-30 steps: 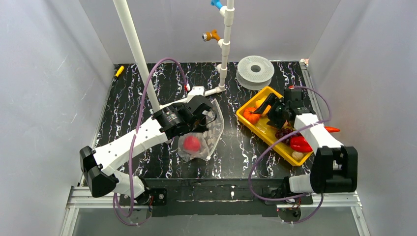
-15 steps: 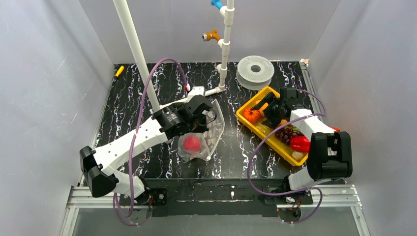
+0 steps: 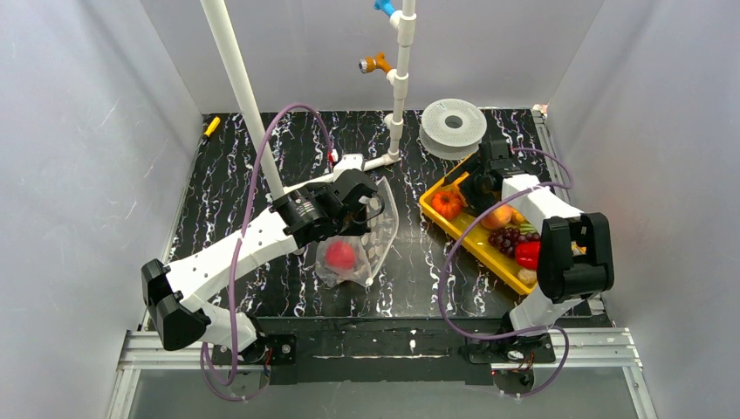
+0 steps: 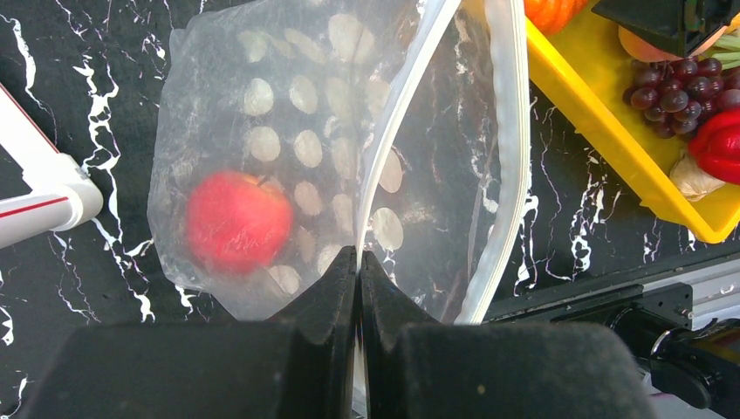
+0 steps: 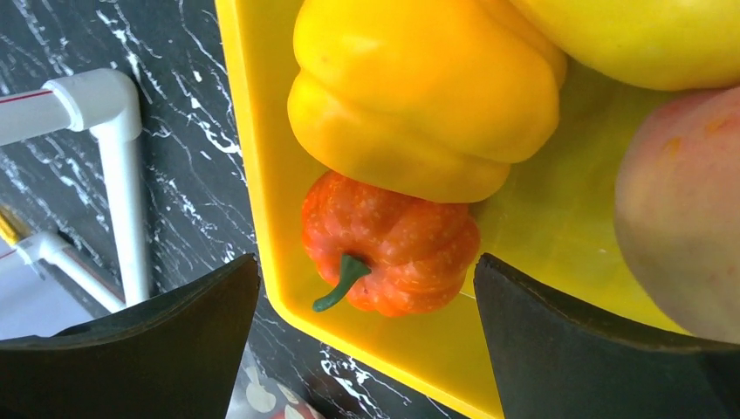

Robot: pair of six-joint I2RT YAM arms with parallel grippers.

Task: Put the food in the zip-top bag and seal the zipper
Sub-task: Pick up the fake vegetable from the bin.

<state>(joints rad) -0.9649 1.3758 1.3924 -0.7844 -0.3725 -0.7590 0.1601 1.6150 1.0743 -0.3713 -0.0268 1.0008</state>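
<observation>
Right end effector (image 5: 366, 292), spread, has swung over the orange vegetable (image 5: 388, 253) for pickup; left end effector (image 4: 358, 279) pinches the bag (image 4: 288, 131).

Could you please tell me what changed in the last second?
The right gripper moved along the yellow tray to its far end, jaws open over the orange pepper. The left gripper stays shut on the zip-top bag; the red fruit inside hasn't moved.

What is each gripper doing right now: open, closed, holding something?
Left gripper: closed on the zipper of the zip-top bag.
Right gripper: open, holding nothing, over the orange toy vegetable in the yellow tray.
</observation>
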